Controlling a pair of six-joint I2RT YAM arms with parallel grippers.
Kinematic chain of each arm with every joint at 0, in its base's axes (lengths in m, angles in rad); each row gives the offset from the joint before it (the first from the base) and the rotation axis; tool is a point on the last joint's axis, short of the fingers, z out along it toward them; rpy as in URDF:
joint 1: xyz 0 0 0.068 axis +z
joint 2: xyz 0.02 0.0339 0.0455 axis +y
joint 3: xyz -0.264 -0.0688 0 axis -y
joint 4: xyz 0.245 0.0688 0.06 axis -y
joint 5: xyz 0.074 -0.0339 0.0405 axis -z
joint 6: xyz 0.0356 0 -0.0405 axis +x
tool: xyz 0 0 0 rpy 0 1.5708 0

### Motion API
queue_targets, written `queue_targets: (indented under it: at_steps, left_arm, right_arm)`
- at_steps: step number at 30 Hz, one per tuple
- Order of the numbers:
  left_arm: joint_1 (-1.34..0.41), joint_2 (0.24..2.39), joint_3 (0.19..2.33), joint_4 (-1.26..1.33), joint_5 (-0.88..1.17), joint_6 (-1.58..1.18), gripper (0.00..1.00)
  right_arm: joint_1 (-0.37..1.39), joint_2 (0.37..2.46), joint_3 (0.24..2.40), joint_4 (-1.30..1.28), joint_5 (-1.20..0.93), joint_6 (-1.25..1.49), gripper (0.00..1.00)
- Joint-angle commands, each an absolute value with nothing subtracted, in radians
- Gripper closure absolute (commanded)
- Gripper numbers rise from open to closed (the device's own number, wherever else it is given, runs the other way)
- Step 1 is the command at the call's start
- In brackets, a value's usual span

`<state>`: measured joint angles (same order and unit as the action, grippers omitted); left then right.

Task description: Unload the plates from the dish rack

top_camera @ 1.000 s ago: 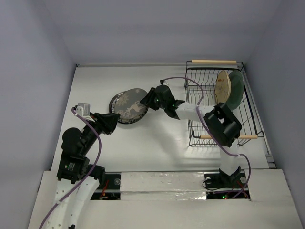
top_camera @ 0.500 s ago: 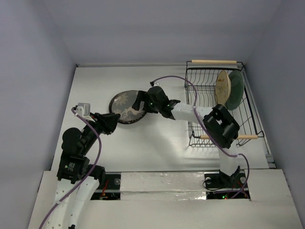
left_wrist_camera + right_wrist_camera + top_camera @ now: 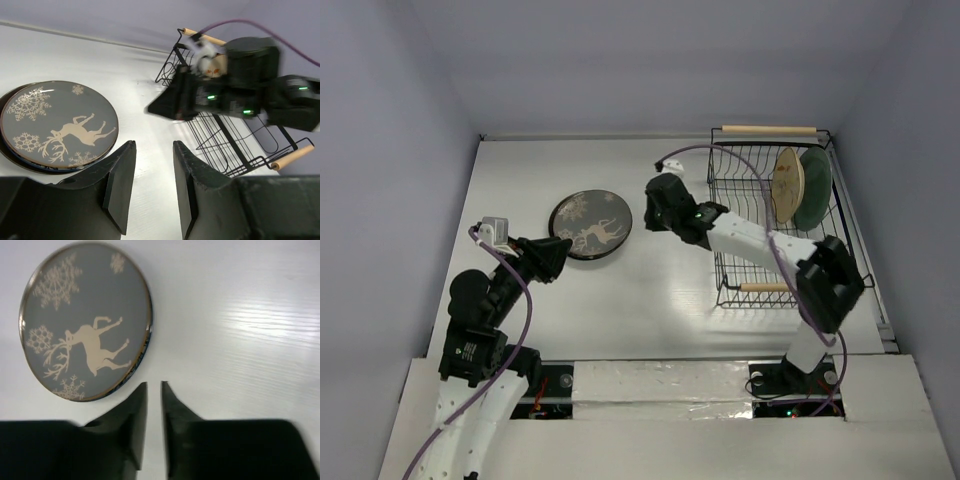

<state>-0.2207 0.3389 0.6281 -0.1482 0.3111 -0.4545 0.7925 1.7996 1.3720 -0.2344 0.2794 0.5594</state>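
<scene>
Tan plate [image 3: 787, 183] and teal plate [image 3: 815, 190] upright in dish rack [image 3: 738, 160]

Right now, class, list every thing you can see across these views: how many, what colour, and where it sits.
reindeer plate: one, grey with white pattern, flat on top of a stack, table's left-centre
plates under it: count unclear, dark and blue edges showing
dish rack: one, black wire with wooden handles, table's right side
tan plate: one, standing on edge in the rack's far right part
teal plate: one, standing beside the tan one
table: one, white
left fingers: two, black, open, empty, near the stack
right fingers: two, black, slightly apart, empty, between stack and rack
</scene>
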Motion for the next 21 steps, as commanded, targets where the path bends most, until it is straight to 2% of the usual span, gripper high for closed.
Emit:
queue_targets:
  at_steps: [1,2,3,6,8,9,10,11,13,14,15,18,21]
  left_arm:
    - [-0.224,0.327,0.624,-0.107,0.322,-0.456,0.68]
    - [-0.224,0.325,0.624,-0.107,0.322,-0.456,0.68]
    - [-0.224,0.325,0.624,-0.107,0.322,-0.454,0.69]
    - [-0.224,0.318,0.624,-0.106,0.322,-0.454,0.74]
    - [-0.233,0.314,0.623,-0.106,0.319,-0.456,0.81]
    - [-0.233,0.311,0.624,-0.107,0.318,-0.456,0.85]
    - [-0.233,0.311,0.623,-0.107,0.314,-0.457,0.95]
    - [-0.233,0.311,0.623,-0.109,0.310,-0.457,0.99]
    - [-0.242,0.314,0.624,-0.113,0.298,-0.460,1.00]
    - [-0.242,0.314,0.626,-0.115,0.293,-0.460,1.00]
    - [-0.251,0.314,0.626,-0.117,0.290,-0.462,1.00]
    - [-0.261,0.314,0.629,-0.121,0.291,-0.460,1.00]
    - [-0.270,0.316,0.630,-0.123,0.291,-0.457,0.96]
  right_arm:
    - [0.781,1.591,1.365,-0.297,0.518,0.491,0.82]
    - [0.758,1.560,1.364,-0.337,0.587,0.480,0.94]
    - [0.743,1.531,1.362,-0.357,0.612,0.468,0.99]
    - [0.638,1.434,1.339,-0.408,0.689,0.413,1.00]
    - [0.571,1.390,1.316,-0.442,0.727,0.387,1.00]
    - [0.502,1.378,1.304,-0.460,0.770,0.377,1.00]
    - [0.467,1.364,1.293,-0.463,0.784,0.364,1.00]
    - [0.433,1.345,1.281,-0.466,0.793,0.357,0.99]
    - [0.355,1.339,1.241,-0.439,0.814,0.339,0.77]
    - [0.332,1.350,1.232,-0.422,0.813,0.321,0.57]
    - [0.309,1.359,1.227,-0.419,0.815,0.308,0.50]
    - [0.226,1.400,1.235,-0.413,0.763,0.285,0.41]
    - [0.202,1.433,1.239,-0.413,0.762,0.284,0.41]
